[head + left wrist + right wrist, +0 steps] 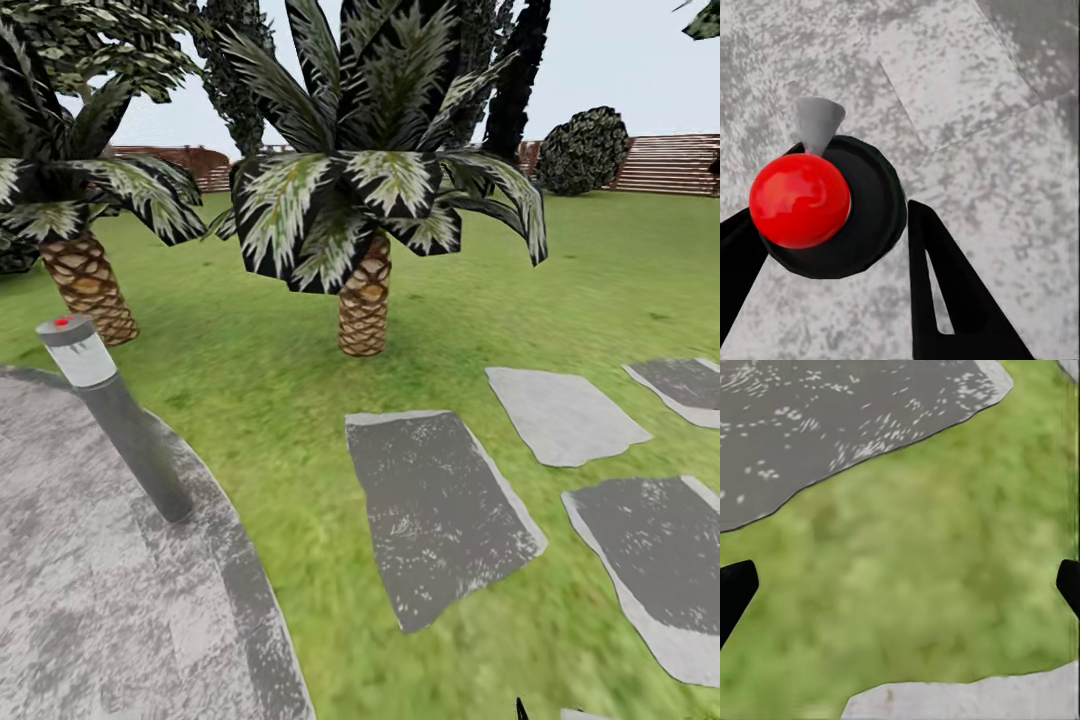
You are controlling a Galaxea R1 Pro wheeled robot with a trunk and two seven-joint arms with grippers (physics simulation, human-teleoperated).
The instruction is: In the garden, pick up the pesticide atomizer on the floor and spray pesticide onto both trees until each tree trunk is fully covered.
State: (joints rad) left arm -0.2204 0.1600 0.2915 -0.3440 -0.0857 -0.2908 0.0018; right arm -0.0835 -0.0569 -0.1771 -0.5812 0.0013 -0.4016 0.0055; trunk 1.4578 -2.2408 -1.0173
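The pesticide atomizer (862,225) is a round black bottle seen from above in the left wrist view, with a shiny red ball on top and a grey cone nozzle. My left gripper (832,214) is shut on it, one black finger (952,292) pressed to each side of its body, over grey speckled paving (967,90). My right gripper (900,585) is open with nothing between its fingers and hangs over grass between two paving stones. The two pale-trunked trees are only partly in view.
Two low palm-like plants (365,300) (90,285) stand on the lawn ahead, black conifers (515,90) behind them. A grey post (125,425) with a red-dotted pale top rises from the round paved patch (90,600). Flat stepping stones (435,510) lie at right. The brown fence (670,165) runs far back.
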